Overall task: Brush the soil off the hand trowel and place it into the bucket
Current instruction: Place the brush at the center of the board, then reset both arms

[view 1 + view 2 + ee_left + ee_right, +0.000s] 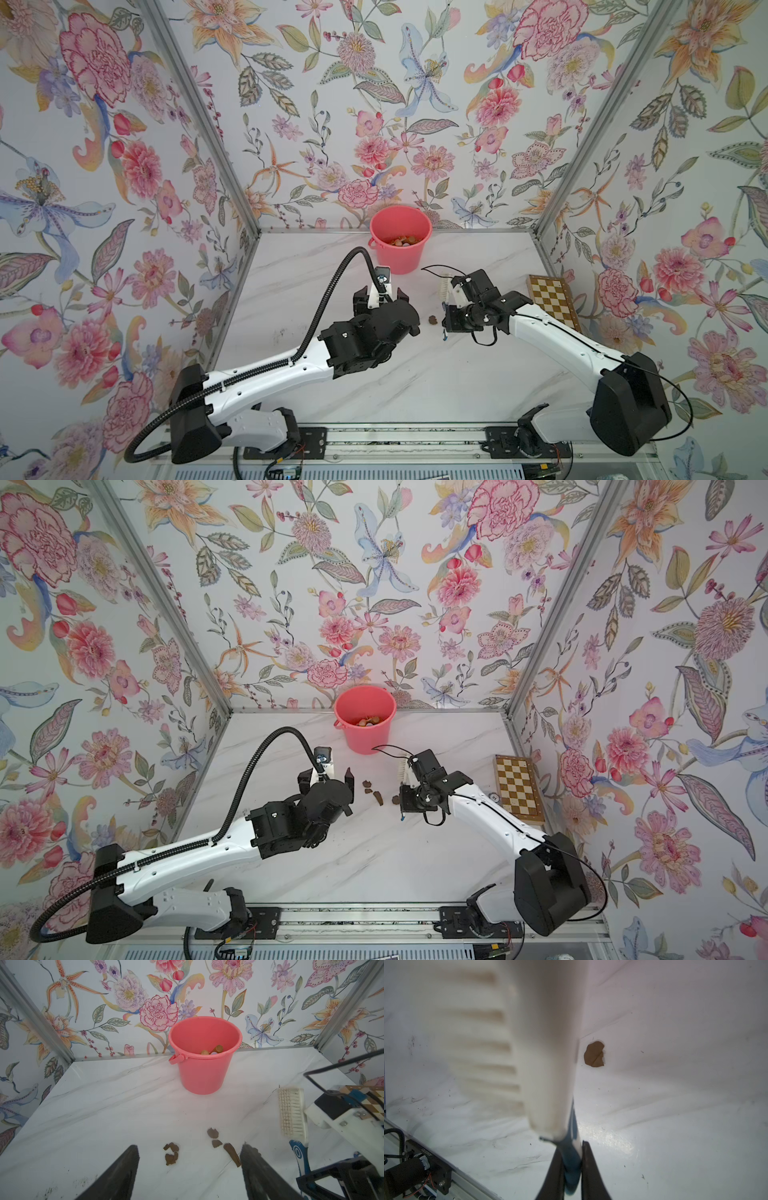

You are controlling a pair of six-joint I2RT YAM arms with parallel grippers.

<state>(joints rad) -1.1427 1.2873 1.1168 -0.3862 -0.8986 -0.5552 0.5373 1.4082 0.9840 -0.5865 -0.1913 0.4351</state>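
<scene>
Soil lumps (215, 1144) lie before the spread left claw (190, 1147); right claw (572, 1147) clamps brush (291, 1113).

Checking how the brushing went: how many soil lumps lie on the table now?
6. Ahead of the left tool lie five soil lumps: a close pair, two small ones, one long one. The sixth lies near the brush. More may be hidden.

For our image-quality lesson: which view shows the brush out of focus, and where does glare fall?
Right wrist view: the brush is blurred, with glare on the table beside its handle. Left wrist view: the soil lumps look sharp.
</scene>
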